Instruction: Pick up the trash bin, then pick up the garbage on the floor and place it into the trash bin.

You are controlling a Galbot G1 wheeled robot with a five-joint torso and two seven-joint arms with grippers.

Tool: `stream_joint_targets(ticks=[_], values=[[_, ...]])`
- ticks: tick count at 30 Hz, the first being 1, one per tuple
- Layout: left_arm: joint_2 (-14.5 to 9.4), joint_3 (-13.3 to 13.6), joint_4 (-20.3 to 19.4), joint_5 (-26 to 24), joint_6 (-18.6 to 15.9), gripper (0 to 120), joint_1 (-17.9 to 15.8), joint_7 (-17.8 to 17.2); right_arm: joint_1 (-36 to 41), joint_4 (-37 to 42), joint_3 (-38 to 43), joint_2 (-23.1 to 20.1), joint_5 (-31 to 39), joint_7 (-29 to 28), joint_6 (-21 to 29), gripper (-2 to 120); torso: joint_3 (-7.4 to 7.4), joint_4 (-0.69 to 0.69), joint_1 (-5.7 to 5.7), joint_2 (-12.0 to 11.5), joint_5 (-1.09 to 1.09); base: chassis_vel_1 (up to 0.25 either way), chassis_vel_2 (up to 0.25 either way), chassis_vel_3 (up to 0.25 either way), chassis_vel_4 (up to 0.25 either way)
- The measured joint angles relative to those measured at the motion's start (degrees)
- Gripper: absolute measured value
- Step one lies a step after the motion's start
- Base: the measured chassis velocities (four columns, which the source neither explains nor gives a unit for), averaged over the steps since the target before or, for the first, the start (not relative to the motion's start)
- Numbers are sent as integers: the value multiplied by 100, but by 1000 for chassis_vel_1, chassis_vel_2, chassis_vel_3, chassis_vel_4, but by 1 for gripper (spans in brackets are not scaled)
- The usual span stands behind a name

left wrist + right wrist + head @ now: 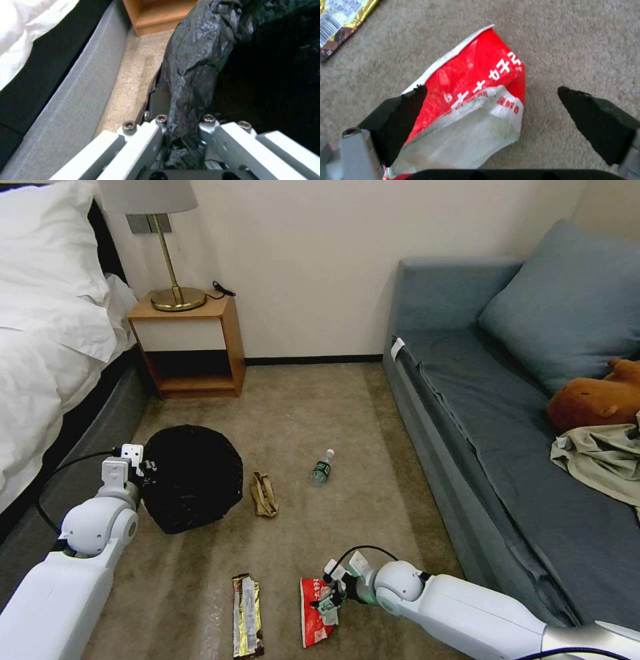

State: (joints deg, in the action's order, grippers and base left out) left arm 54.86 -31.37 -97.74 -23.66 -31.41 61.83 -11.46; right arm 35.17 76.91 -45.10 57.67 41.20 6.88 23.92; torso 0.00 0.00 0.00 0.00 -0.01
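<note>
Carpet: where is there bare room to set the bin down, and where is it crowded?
Free: carpet between nightstand and sofa, beyond the bottle. Crowded: near strip, where bar wrapper, red wrapper and open right gripper sit.

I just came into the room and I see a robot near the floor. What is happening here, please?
The robot is cleaning litter off the carpet. Its left gripper is shut on the bag-lined rim of the trash bin. Its right gripper is open around the red-and-white snack wrapper on the floor. The bar wrapper, paper bag and bottle lie on the carpet.
</note>
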Motion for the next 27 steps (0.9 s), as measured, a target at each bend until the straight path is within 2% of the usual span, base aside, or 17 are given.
stream_joint_targets(ticks=[1,4,5,6,7,8,9,11,12,14,15,17,20,27], values=[[0,0,0,0,0,2,0,0,0,0,0,0,0,0,0,98,0,0,0,0,0,0,0,0,0],[-3,6,30,0,26,2,-3,10,22,23,-2,-29,-1,13,30,86,0,0,0,0,0,0,0,0,0],[-3,6,30,0,26,2,-3,10,22,23,-2,-29,-1,13,30,86,0,0,0,0,0,0,0,0,0],[-3,9,32,-1,30,2,-8,13,23,32,-2,-31,-1,18,39,79,0,0,0,0,1,0,0,0,0],[-3,9,32,-1,30,2,-8,13,23,32,-2,-31,-1,18,39,79,0,0,0,0,1,0,0,0,0],[-4,11,33,-1,32,2,-18,14,24,38,1,-31,-2,20,45,73,0,0,0,0,1,0,0,0,0],[-4,11,33,-1,32,2,-18,14,24,38,1,-31,-2,20,45,73,0,0,0,0,1,0,0,0,0],[-6,11,33,-9,32,2,-24,15,43,49,10,-26,-8,20,57,60,0,0,0,0,1,0,0,0,0],[-6,11,33,-9,32,2,-24,15,43,49,10,-26,-8,20,57,60,0,0,0,0,1,0,0,0,0],[-18,5,32,-16,32,2,-23,16,63,58,12,-19,-19,21,68,49,0,0,0,0,1,0,0,0,0],[-18,5,32,-16,32,2,-23,16,63,58,12,-19,-19,21,68,49,0,0,0,0,1,0,0,0,0],[-29,-7,29,-21,36,2,-18,17,73,62,12,-8,-23,22,70,37,0,0,0,0,1,0,0,0,0],[-34,-12,27,-25,37,2,-14,19,74,64,13,4,-25,22,71,30,0,0,0,0,1,0,0,0,0],[-38,-26,21,-31,49,2,0,23,61,90,35,11,-22,23,75,4,0,0,0,0,1,0,0,0,0]])
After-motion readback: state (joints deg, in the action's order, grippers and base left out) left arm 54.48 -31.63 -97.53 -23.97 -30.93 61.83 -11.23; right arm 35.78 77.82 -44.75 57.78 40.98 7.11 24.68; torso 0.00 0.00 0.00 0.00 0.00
